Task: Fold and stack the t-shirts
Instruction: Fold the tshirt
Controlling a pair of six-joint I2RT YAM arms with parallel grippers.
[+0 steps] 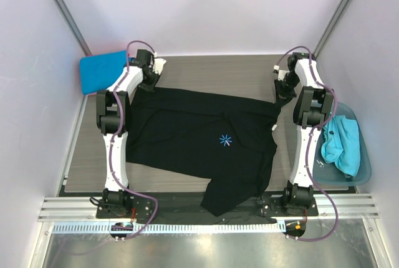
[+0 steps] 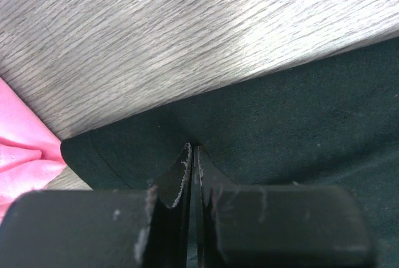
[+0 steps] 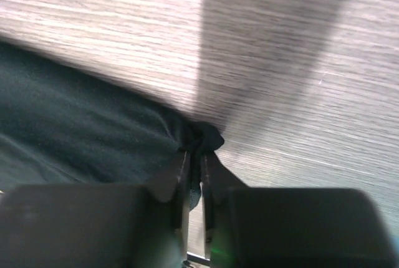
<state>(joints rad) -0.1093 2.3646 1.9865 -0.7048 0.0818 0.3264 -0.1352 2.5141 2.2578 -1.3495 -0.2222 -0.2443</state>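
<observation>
A large black t-shirt (image 1: 199,140) with a light-blue starburst mark (image 1: 225,141) lies spread across the table. My left gripper (image 1: 151,76) is shut on its far left corner; the left wrist view shows the jaws (image 2: 192,149) closed on black cloth (image 2: 299,124). My right gripper (image 1: 282,88) is shut on the far right corner, with a bunch of black cloth (image 3: 202,137) pinched between the jaws. A bright blue t-shirt (image 1: 103,70) lies folded at the far left. A pink t-shirt (image 2: 22,149) shows in the left wrist view. A turquoise t-shirt (image 1: 344,143) sits in the tub.
A translucent teal plastic tub (image 1: 366,168) stands at the right edge of the table. Grey wood-grain table (image 1: 218,71) runs behind the shirt. White walls close in on both sides and at the back.
</observation>
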